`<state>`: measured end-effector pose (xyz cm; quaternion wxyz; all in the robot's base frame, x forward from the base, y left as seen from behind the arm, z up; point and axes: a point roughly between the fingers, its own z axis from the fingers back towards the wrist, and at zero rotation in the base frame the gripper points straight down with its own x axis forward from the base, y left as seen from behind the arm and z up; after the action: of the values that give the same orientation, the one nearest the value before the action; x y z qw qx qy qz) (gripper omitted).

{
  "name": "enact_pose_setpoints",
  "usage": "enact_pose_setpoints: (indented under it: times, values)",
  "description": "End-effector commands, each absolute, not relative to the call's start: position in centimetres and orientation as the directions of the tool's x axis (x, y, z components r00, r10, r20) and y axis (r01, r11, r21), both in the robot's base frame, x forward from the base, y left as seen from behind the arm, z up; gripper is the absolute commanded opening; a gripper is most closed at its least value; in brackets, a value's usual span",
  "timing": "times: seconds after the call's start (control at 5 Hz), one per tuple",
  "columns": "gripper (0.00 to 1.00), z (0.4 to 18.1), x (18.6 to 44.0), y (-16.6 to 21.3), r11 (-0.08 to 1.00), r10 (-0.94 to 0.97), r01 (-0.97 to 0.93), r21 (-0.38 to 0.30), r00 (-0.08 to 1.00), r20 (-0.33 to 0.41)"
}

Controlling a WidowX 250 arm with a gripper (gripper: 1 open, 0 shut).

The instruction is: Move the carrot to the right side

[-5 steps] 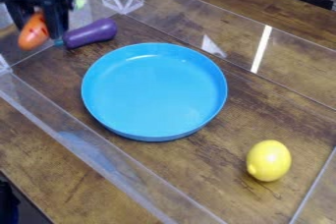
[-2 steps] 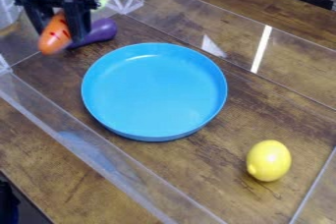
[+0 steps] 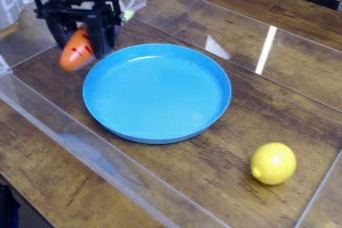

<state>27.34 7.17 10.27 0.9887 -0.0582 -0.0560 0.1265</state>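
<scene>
Since small orange toy carrot hangs clamped in black robot hand above left rim of round blue plastic plate, likely light, rigid, smooth, slip-prone; mid-body grip suits. Yellow lemon sits far right on wooden bench.

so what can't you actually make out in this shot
- Eggplant: mostly hidden behind the claw and the carrot it holds, camera view.
- Carrot's leafy top: partly covered by the claw's fingers.
- Arm above the claw: cut off by the top edge.
</scene>
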Motion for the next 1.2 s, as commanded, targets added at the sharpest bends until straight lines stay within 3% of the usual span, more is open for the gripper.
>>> enact_pose_setpoints:
  times: [0.0,0.4,0.6,1.0]
  values:
    - [0.00,12.4,27.4,6.4,0.984,0.148,-0.127,-0.127,0.974,0.170]
    - [0.00,13.8,27.1,8.1,0.992,0.087,-0.070,-0.105,0.982,0.168]
    - [0.00,13.5,27.4,5.4,0.995,0.045,-0.028,-0.097,0.984,0.171]
    - [0.00,11.3,31.3,-4.7,0.989,-0.099,0.114,-0.089,0.982,0.159]
